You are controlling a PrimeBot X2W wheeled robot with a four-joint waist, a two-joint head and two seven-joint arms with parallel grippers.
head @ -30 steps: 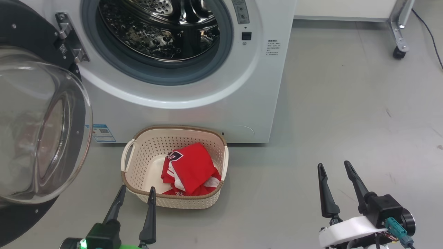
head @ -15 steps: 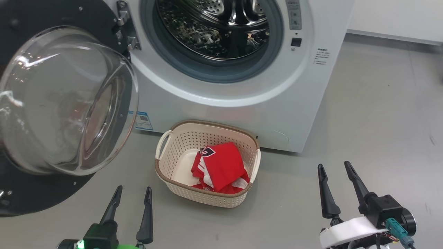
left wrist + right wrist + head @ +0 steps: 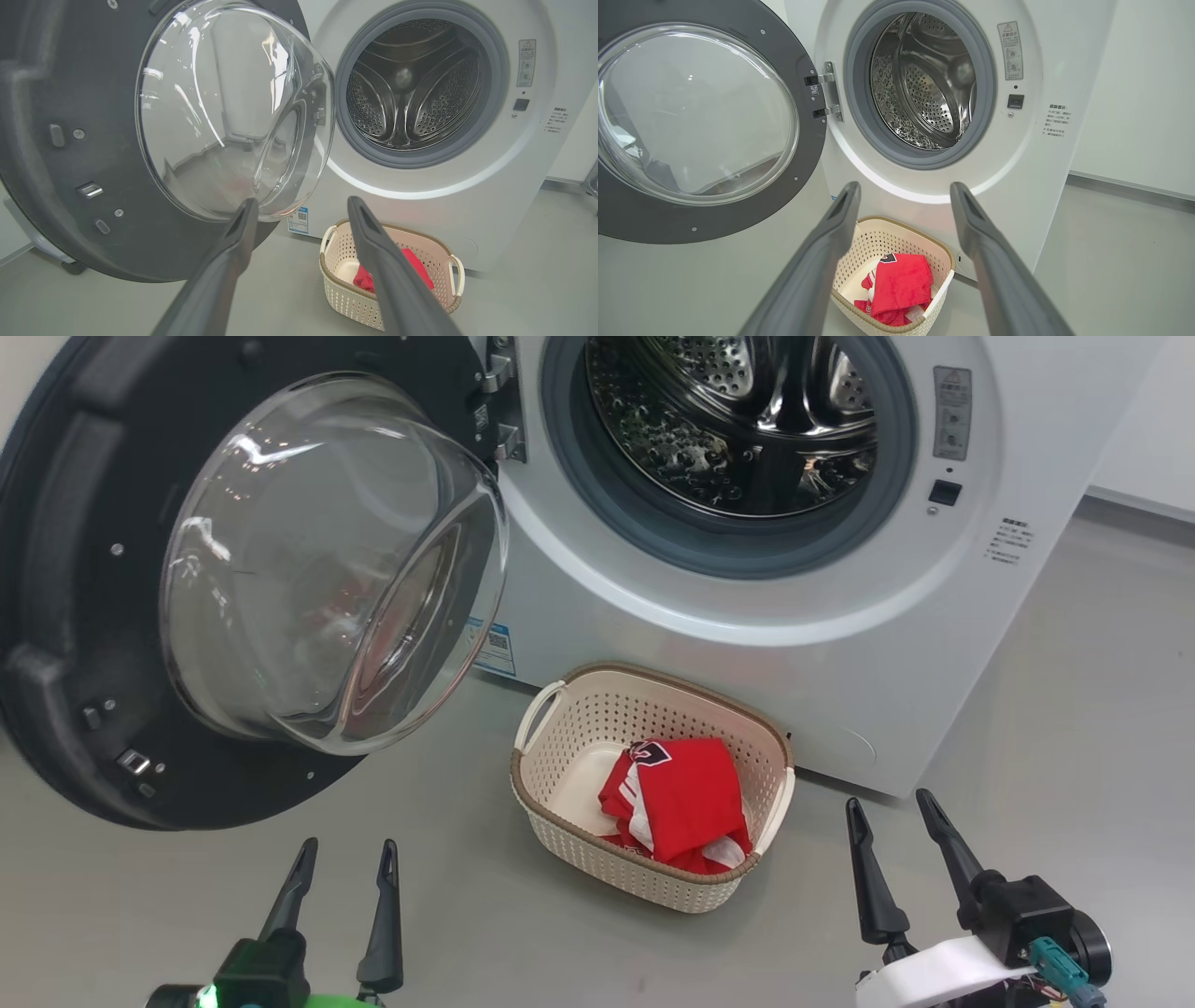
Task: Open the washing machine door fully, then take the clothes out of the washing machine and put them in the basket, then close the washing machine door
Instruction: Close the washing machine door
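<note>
The washing machine stands with its steel drum in full sight. Its door hangs wide open on the left, black rim and clear glass bowl facing me. On the floor in front sits the cream basket, and the red clothes lie bunched inside it. My left gripper is open low at the left, below the door, with nothing between its fingers. My right gripper is open at the lower right, just right of the basket, also holding nothing. The right wrist view looks over the basket toward the drum.
Grey floor stretches around the basket and to the right of the machine. A white wall runs behind the machine on the right. Under the open door's far edge a caster of some frame rests on the floor.
The head view has swung left: machine, door and basket slide right in the picture. Both grippers stay open and low, the clothes unmoved in the basket.
</note>
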